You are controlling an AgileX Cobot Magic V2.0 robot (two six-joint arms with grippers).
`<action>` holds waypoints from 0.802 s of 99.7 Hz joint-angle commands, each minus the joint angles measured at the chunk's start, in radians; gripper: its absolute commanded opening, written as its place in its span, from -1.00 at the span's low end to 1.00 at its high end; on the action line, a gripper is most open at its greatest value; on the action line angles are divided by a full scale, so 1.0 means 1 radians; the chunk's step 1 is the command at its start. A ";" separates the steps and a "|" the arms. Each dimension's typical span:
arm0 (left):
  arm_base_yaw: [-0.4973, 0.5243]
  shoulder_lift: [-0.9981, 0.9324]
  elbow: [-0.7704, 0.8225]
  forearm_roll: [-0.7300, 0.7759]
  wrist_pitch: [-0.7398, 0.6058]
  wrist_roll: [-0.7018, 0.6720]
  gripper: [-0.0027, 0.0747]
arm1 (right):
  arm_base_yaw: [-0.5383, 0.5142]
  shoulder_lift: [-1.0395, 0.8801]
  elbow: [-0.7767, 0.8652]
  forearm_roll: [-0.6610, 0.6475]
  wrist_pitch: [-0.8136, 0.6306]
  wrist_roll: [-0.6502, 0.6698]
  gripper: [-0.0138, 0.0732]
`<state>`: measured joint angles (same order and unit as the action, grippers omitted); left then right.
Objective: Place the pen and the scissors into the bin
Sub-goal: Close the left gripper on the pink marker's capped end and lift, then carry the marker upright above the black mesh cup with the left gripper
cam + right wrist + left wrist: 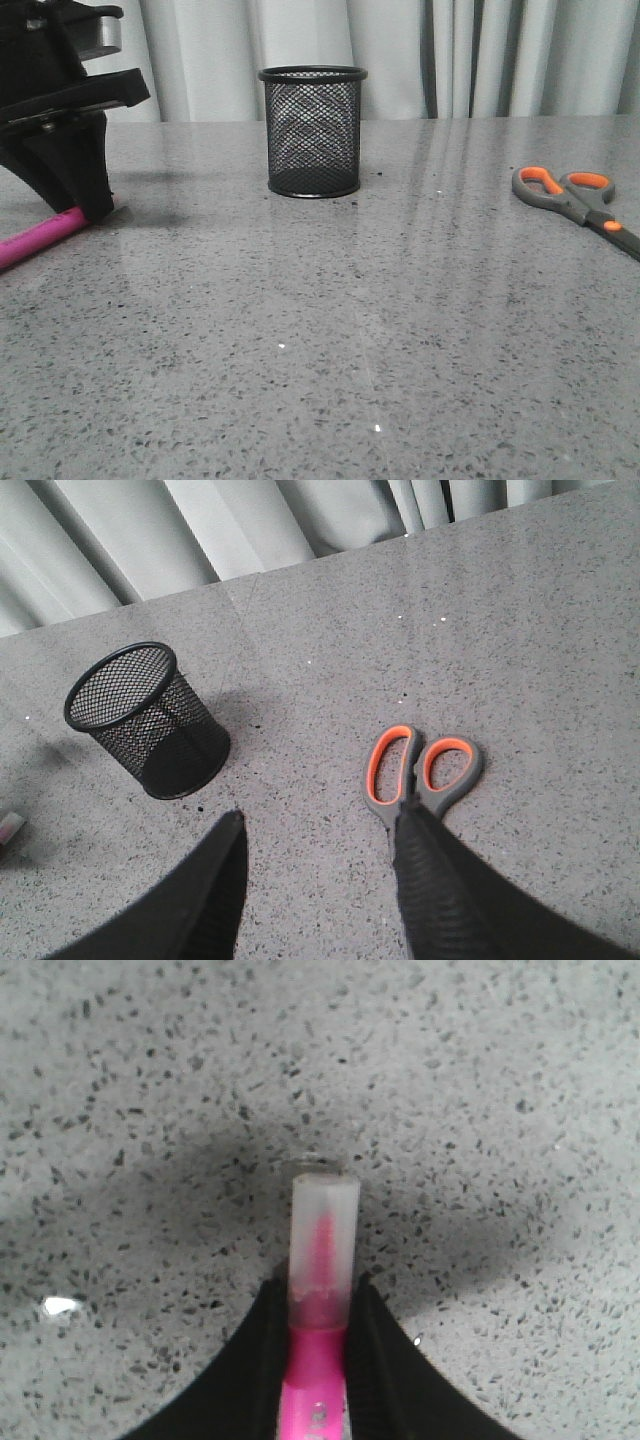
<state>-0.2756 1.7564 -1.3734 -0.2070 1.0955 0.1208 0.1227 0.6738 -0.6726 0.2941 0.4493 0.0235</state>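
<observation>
I see bare table (pixel 330 330) between the bin (pixel 313 131) and the scissors (pixel 578 197); the bin's mouth is unobstructed, its upright wall the only obstacle.

left pincer (pixel 90 208) on pen (pixel 40 238) | bin (pixel 313 130) upright mid-table | scissors (pixel 578 198) far right

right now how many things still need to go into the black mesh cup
2. The thick magenta-pink pen lies on the table at the far left, clamped in the left gripper. The grey, orange-lined scissors lie at the far right. The black wire-mesh bin looks empty.
</observation>
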 commanded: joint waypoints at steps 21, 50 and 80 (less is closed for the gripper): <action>-0.009 -0.215 -0.010 -0.229 -0.412 0.175 -0.98 | 0.003 0.005 -0.035 0.008 -0.080 -0.013 0.02; -0.027 -0.256 -0.010 -1.021 -0.663 0.767 -0.98 | 0.003 0.005 -0.035 0.008 -0.102 -0.013 0.02; -0.154 -0.163 -0.020 -1.642 -0.652 1.513 -0.98 | 0.003 0.005 -0.035 0.008 -0.130 -0.013 0.02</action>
<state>-0.3957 1.5924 -1.3563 -1.7169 0.4338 1.5126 0.1227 0.6738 -0.6741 0.2950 0.4133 0.0235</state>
